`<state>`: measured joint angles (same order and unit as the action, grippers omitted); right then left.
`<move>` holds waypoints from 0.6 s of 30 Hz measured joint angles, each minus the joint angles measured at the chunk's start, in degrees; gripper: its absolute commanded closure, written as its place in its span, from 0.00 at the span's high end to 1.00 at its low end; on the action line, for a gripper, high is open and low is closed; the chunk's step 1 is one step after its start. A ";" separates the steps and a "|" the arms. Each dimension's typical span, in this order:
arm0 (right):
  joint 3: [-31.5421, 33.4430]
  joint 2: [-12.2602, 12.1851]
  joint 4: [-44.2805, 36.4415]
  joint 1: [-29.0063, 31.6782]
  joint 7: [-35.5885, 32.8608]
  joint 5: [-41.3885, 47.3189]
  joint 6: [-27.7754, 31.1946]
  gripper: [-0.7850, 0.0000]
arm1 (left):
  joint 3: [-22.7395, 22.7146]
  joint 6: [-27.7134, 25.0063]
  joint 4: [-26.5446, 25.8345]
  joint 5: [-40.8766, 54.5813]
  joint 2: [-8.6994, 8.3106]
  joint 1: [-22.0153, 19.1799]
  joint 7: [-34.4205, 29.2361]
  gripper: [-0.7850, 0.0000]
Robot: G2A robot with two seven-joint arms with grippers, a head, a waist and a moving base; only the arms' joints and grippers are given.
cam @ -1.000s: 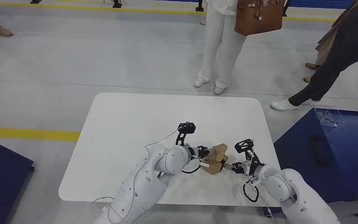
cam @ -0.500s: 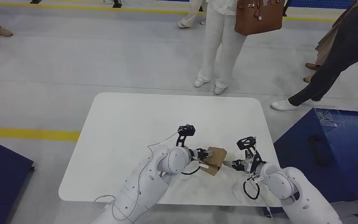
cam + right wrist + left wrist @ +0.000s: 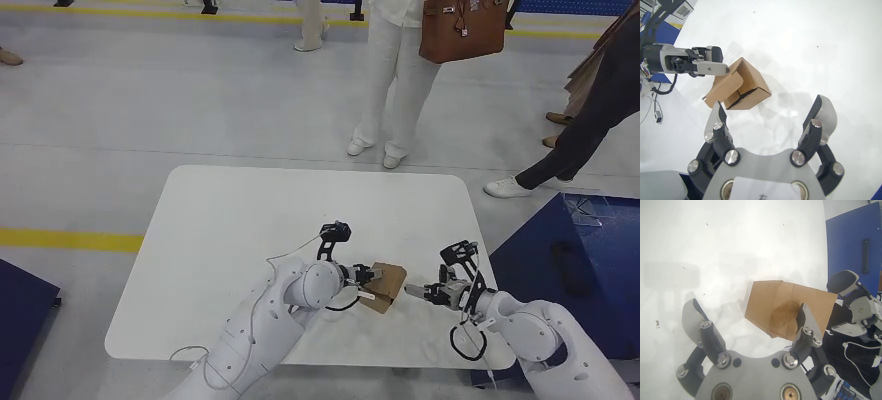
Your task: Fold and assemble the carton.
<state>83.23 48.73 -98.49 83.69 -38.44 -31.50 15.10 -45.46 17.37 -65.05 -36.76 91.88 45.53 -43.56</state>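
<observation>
Sitting on the desk, the carton looks boxed up, but one flap is not tucked in yet. Left pincer, spread, touches that flap; right pincer, spread, is near.

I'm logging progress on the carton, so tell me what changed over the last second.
The right gripper rose from the carton, jaws open, and is now clear of it. The carton's raised flap looks lower. The left gripper stayed at the carton's flap, jaws open, and the carton kept its place on the table.
</observation>
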 measured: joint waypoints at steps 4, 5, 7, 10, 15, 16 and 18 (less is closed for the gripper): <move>-1.71 0.44 -0.60 -0.21 2.78 -3.07 -2.91 1.00 | 0.00 -0.16 0.38 0.14 0.14 -0.02 -0.12 1.00; -2.38 0.58 -0.71 -0.36 3.64 -4.40 -3.76 1.00 | -0.02 -0.22 0.46 0.20 0.18 0.00 -0.14 1.00; -3.56 0.82 -0.82 -0.51 5.14 -6.74 -5.28 1.00 | -0.12 -0.39 0.56 0.46 0.23 0.05 -0.20 1.00; -5.34 1.22 -0.72 -0.92 6.43 -8.75 -6.62 1.00 | -0.26 -0.68 0.72 0.65 0.29 0.07 -0.24 1.00; -6.34 1.61 -0.48 -1.58 6.98 -9.46 -6.81 1.00 | -0.41 -0.93 0.93 0.78 0.38 0.09 -0.52 1.00; -6.39 1.66 -0.43 -1.65 7.08 -9.63 -6.82 1.00 | -0.42 -0.93 0.97 0.77 0.40 0.09 -0.58 1.00; -6.58 1.79 -0.29 -1.76 7.48 -10.15 -7.03 1.00 | -0.47 -0.92 1.08 0.75 0.44 0.07 -0.71 1.00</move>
<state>76.64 50.53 -98.78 81.94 -30.96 -41.65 8.07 -45.93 16.44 -63.98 -36.02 92.32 45.60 -44.27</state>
